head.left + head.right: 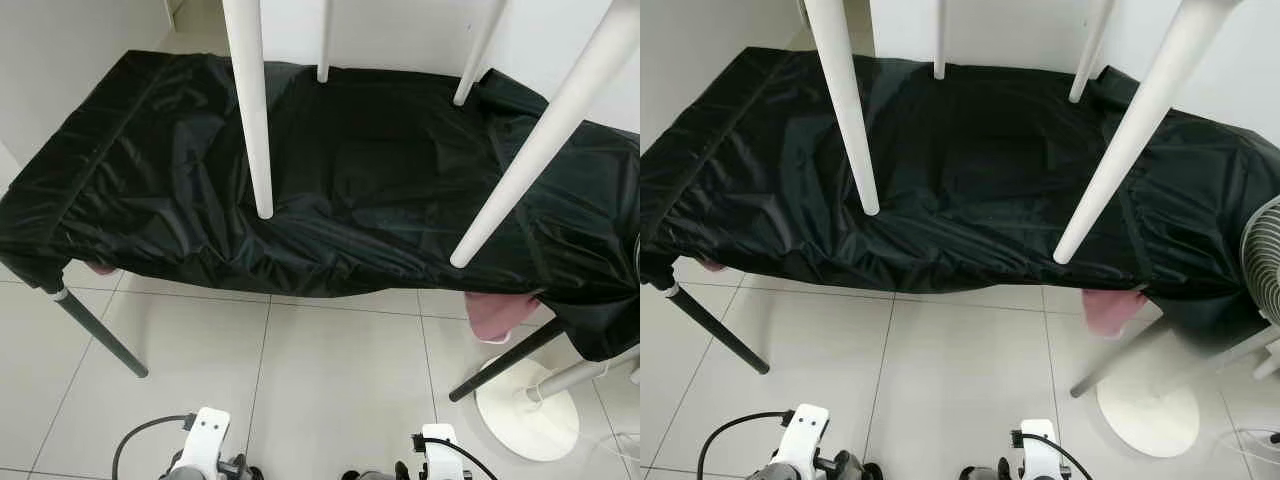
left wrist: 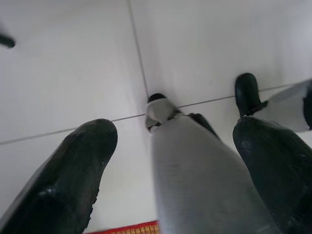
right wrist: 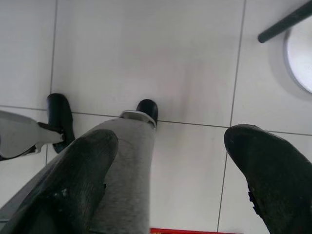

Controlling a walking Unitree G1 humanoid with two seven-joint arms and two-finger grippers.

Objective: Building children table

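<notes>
Four white tapered table legs come down from above the picture onto a long table draped in black cloth (image 1: 380, 170). The two near legs (image 1: 250, 110) (image 1: 540, 140) end at the cloth's front part, and the two far legs (image 1: 323, 45) (image 1: 478, 50) end near its back. The tabletop they belong to is out of frame. Both arms hang low in front of the draped table. My left gripper (image 2: 170, 165) and right gripper (image 3: 170, 170) point at the tiled floor, open and holding nothing, with my own grey legs between the fingers.
The draped table stands on slanted black legs (image 1: 100, 332) (image 1: 510, 358) against white walls. A pink cloth (image 1: 497, 312) hangs under its right front edge. A standing fan's white round base (image 1: 527, 405) and grille (image 1: 1265, 255) are at the right. White floor tiles lie in front.
</notes>
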